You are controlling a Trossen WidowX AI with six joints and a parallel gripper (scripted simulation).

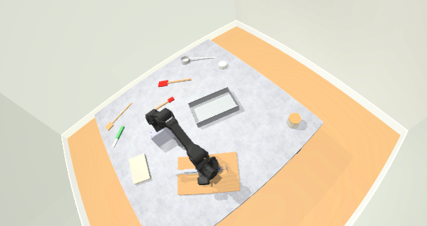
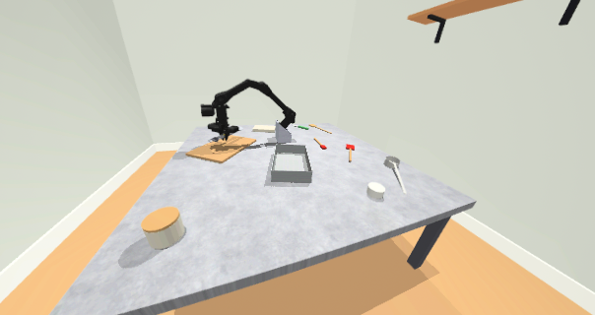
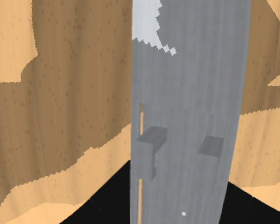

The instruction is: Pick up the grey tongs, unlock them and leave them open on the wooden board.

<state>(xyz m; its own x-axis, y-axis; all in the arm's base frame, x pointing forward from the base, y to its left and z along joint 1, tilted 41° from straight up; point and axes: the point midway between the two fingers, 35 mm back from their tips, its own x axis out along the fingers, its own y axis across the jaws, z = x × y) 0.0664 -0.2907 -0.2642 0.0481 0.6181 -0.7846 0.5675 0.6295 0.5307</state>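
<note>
The grey tongs point(image 1: 185, 171) point(image 3: 191, 80) lie level, low over or on the wooden board point(image 1: 187, 188) point(image 2: 222, 158) point(image 3: 11, 50), one end reaching just past its left edge in the top view. In the wrist view they form one broad band with a narrow slit and two small darker tabs; how far apart the arms stand is unclear. My gripper point(image 2: 225, 138) point(image 3: 160, 170) points down over the board and is shut on the tongs, with a black finger on each side. The arm hides their middle in the top view. The roasting tin point(image 1: 219, 119) point(image 2: 291, 177) stands away from the board, without the tongs.
A cream block point(image 1: 140, 169) lies left of the board in the top view. A grey block point(image 1: 162, 138) point(image 2: 282, 132) stands by the arm's base. A lidded jar point(image 1: 294, 121) point(image 2: 164, 228), a white pot point(image 1: 222, 65) point(image 2: 375, 191) and several utensils stand or lie farther off.
</note>
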